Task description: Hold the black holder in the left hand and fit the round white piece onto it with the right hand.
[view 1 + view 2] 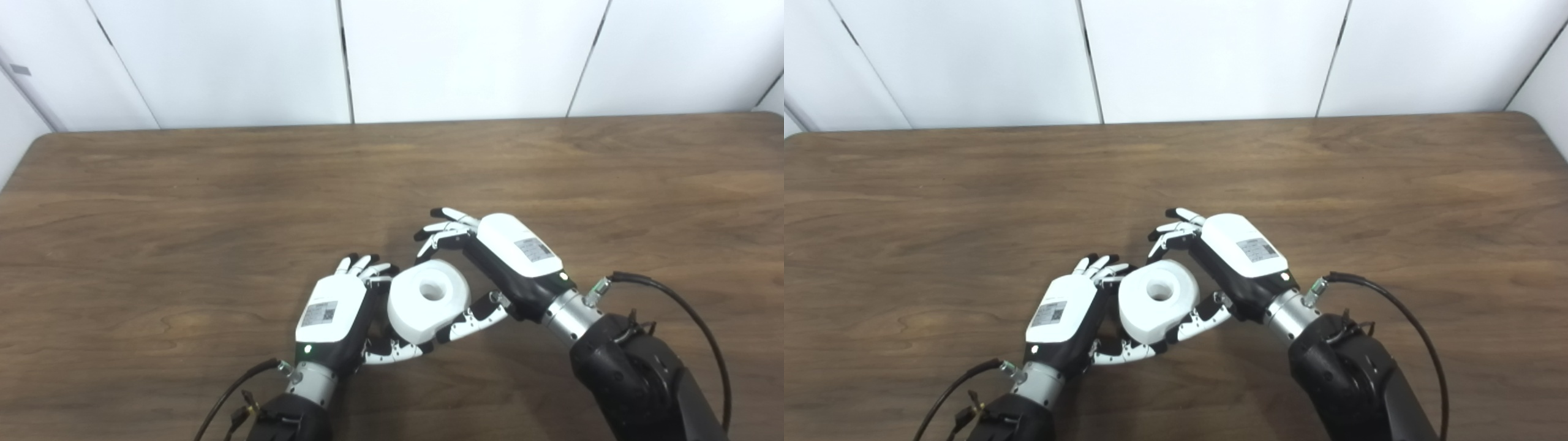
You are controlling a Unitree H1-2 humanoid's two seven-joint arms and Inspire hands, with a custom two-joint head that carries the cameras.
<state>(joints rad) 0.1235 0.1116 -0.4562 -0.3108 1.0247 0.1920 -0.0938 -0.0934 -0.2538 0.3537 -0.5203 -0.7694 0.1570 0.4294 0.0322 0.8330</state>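
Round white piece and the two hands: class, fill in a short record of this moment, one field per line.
Piece: round white piece, centre hole facing up
Position: between both hands, above the table
Left hand: curled around the piece's left side
Right hand: thumb at the piece's right edge, fingers spread beyond it
Black holder: cannot be seen
Grip: contact unclear for both hands

Nothing you can actually read here.
You have a small grey printed label on the white back of the left hand point(331, 308), carrying what looks like a square code block, and a similar label on the white back of the right hand point(519, 245); the print on both is too small and blurred for you to make out any letters, numbers or brand.
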